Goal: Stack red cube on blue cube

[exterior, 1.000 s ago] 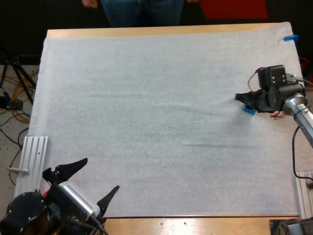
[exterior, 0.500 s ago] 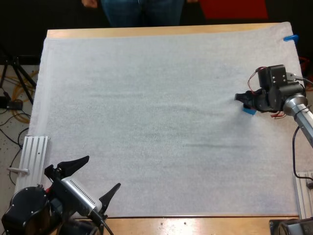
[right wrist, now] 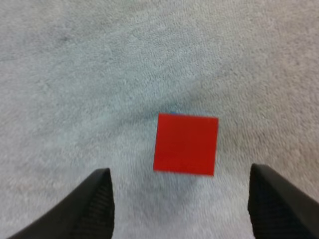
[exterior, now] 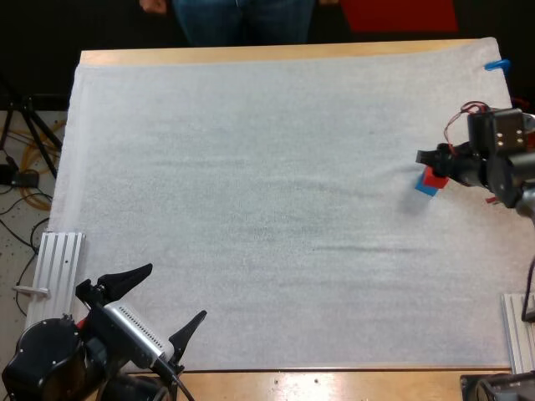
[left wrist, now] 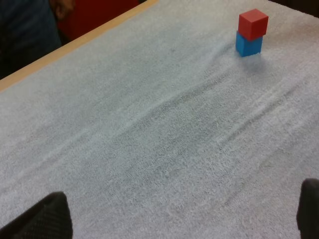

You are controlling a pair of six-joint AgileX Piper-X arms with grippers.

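A small red cube (exterior: pixel 432 175) sits on top of a small blue cube (exterior: pixel 426 189) near the right edge of the white textured mat (exterior: pixel 251 209) that covers the wooden table (exterior: pixel 251 54). In the left wrist view the red block sits slightly turned on the blue one. The right gripper (right wrist: pixel 178 174) hovers directly above the stack, its two black fingers (right wrist: pixel 97 201) spread wide, one on each side of the red cube and clear of it. The left gripper (exterior: pixel 175 292) is well apart from the cubes at the near left corner of the mat, its fingers (left wrist: pixel 45 216) also spread wide and holding nothing. A person in blue trousers (exterior: pixel 242 21) stands at the table's far side
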